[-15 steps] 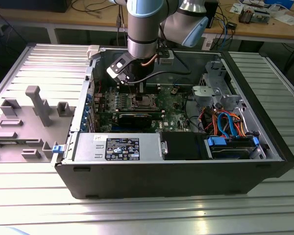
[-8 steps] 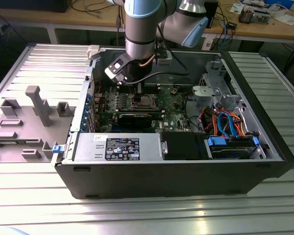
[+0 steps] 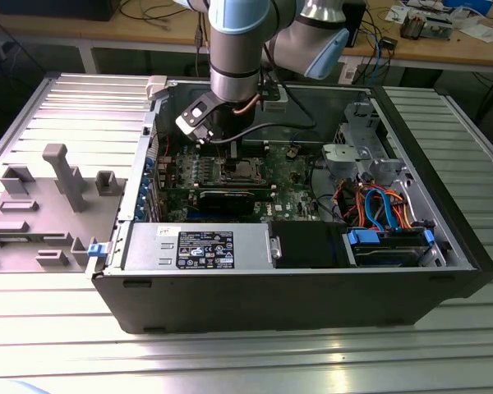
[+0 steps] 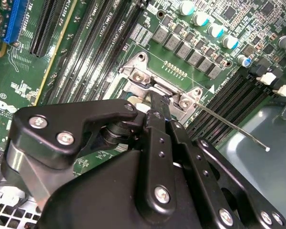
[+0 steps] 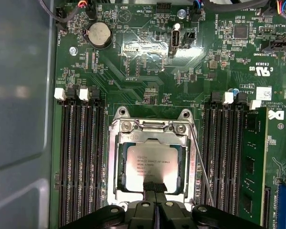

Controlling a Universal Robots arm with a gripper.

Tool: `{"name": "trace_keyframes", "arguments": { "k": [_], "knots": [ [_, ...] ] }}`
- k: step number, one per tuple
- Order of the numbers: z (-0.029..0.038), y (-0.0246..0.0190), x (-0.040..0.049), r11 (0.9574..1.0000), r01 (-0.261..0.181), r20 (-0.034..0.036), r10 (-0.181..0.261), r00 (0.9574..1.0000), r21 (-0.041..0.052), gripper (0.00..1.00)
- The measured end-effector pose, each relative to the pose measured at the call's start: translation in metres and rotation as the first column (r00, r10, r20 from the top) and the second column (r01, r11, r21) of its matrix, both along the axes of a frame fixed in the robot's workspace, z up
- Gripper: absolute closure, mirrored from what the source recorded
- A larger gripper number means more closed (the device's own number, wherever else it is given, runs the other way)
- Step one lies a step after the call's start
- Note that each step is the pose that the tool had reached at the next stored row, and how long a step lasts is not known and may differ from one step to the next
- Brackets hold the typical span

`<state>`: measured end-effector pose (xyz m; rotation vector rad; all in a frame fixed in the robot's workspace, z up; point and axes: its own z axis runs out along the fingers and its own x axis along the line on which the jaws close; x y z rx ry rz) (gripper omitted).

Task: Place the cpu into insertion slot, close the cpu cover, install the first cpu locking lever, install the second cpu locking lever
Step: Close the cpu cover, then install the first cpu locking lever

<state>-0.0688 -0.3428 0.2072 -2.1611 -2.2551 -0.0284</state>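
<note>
Claw [image 5: 155,184], pressed together, hangs over the cpu [image 5: 150,160] within the cpu cover [image 5: 115,162], memory slots [image 5: 81,162] either side

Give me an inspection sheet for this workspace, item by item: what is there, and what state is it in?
Surface: ribbed metal table carrying an open computer case.
Job's things: cpu sits in its socket; cpu cover lies down around it; a thin locking lever sticks out free beside the socket.
Clutter: grey fixture tray at the exterior view's left of the case.
Grippers: gripper shut, tips at the cover's edge.
Cables: orange and blue cables inside the case.
Surroundings: workbench behind, with loose wires.
</note>
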Motion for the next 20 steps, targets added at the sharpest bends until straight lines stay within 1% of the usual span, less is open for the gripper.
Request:
{"name": "trace_keyframes", "arguments": {
  "k": [2, 3, 6, 7, 20],
  "knots": [
    [0.0057, 0.0000, 0.0000, 1.0000, 0.000, 0.0000, 0.000, 1.0000, 0.0000, 0.89],
    [0.0063, 0.0000, 0.0006, 1.0000, 0.000, -0.0001, 0.000, 1.0000, 0.0001, 0.89],
    [0.0063, 0.0000, 0.0135, 1.0000, 0.000, -0.0016, 0.000, 1.0000, 0.0000, 0.89],
    [0.0063, -0.0001, 0.0157, 1.0000, 0.000, -0.0024, 0.000, 1.0000, 0.0001, 0.89],
    [0.0064, 0.0000, 0.0181, 1.0000, 0.000, -0.0024, 0.000, 1.0000, 0.0001, 0.89]
  ]
}}
